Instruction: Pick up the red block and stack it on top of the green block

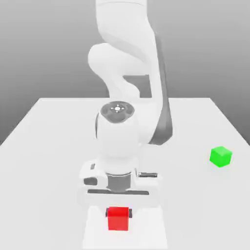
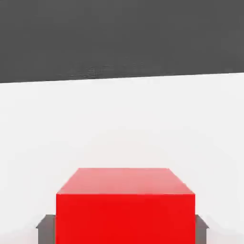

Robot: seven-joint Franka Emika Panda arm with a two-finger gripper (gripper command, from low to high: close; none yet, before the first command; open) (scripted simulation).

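In the exterior view, holds the red block [image 1: 118,220] in the gripper [image 1: 119,213], with the jaws closed on two opposite sides of it. Places the red block near the front edge of the white table [image 1: 49,161], low in the scene. Leaves unclear whether to call it lifted or resting. Reaches down to the red block from behind and above with the white and dark grey arm [image 1: 118,139]. Sets the green block [image 1: 220,156] well apart from the red block, farther back and toward the exterior view's right, on the bare tabletop. In the hand view, shows the red block close up, between dark grey fingers [image 2: 46,229] touching its sides, with white tabletop past it and dark grey background beyond the table's edge.
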